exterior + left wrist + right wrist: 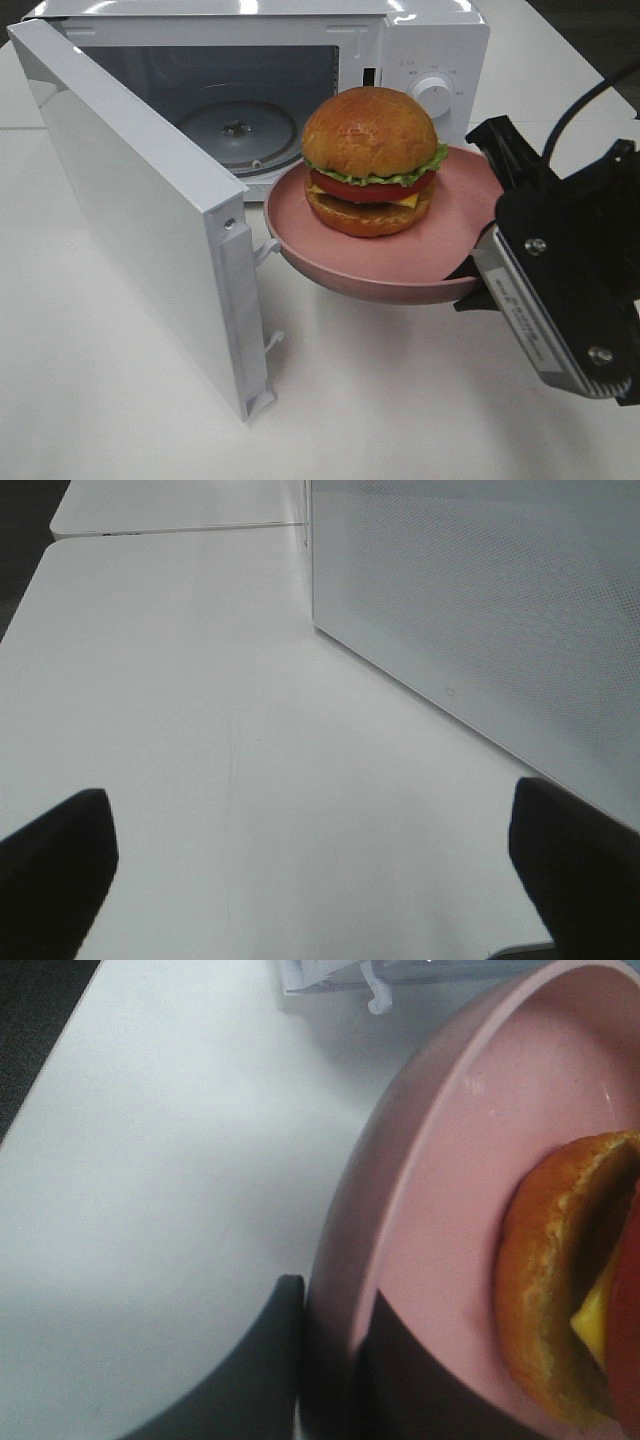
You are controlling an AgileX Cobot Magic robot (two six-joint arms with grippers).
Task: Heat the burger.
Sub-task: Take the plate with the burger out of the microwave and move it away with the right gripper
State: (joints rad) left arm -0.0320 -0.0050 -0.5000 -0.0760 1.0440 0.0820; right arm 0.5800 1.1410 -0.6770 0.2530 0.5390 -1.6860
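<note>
Exterior high view, burger (370, 160) carried on pink dish (455, 235), dish rim pinched by right gripper (478, 268) before open microwave (400, 45), left gripper (310, 870) spread wide above table (200, 730).

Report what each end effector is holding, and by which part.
The right end effector is clamped on the rim of the pink dish, which carries the burger. The left end effector is open and holds nothing.

The burger (369, 160) sits on the dish (465, 225), before the microwave (430, 55), right of its door (130, 200).
</note>
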